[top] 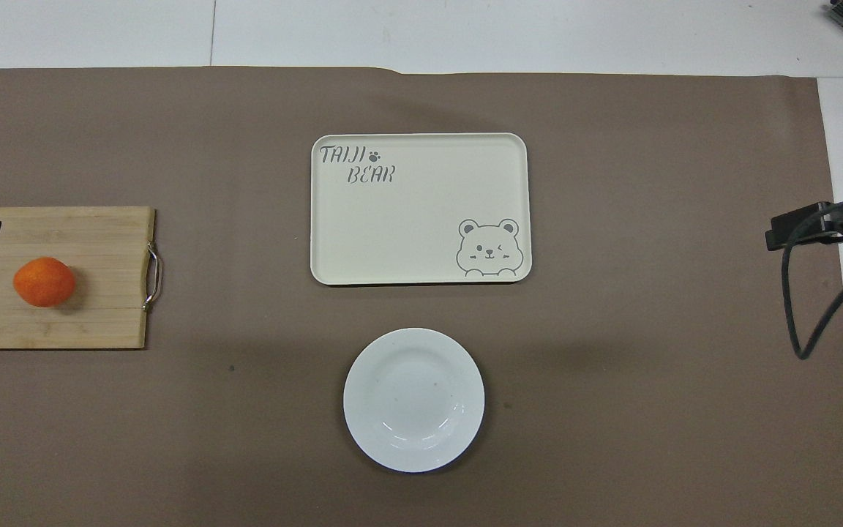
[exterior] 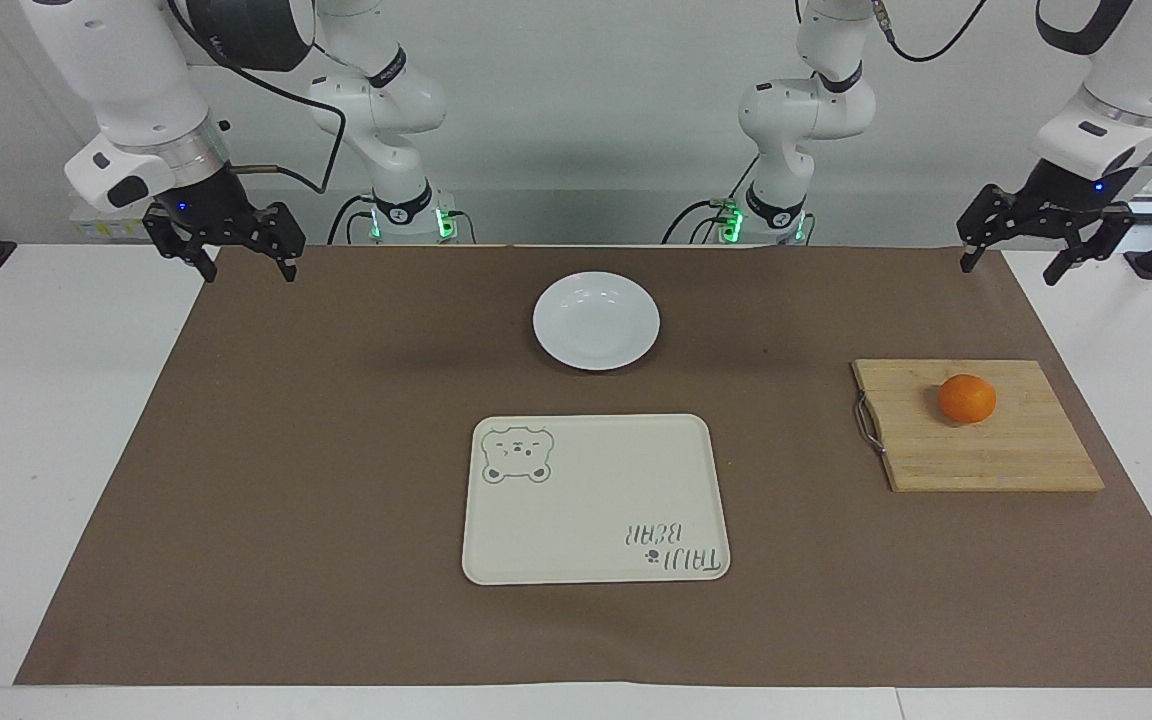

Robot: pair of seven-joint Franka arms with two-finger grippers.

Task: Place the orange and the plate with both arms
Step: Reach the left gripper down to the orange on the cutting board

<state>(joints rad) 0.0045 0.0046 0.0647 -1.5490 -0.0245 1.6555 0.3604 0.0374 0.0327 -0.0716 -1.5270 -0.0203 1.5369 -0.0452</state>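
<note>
The orange [exterior: 967, 398] lies on a wooden cutting board [exterior: 996, 460] toward the left arm's end of the table; it also shows in the overhead view [top: 44, 281]. The white plate [exterior: 596, 320] sits on the brown mat, mid-table, near the robots' bases; it shows in the overhead view too [top: 413, 399]. My left gripper [exterior: 1008, 272] is open and empty, raised high by the board at the left arm's end, apart from the orange. My right gripper [exterior: 249, 274] is open and empty, raised over the mat, midway along the right arm's end, waiting.
A cream tray [exterior: 596, 500] with a bear drawing lies farther from the robots than the plate. The board has a metal handle [exterior: 868, 425] on the side toward the tray. A brown mat [exterior: 336, 450] covers the table.
</note>
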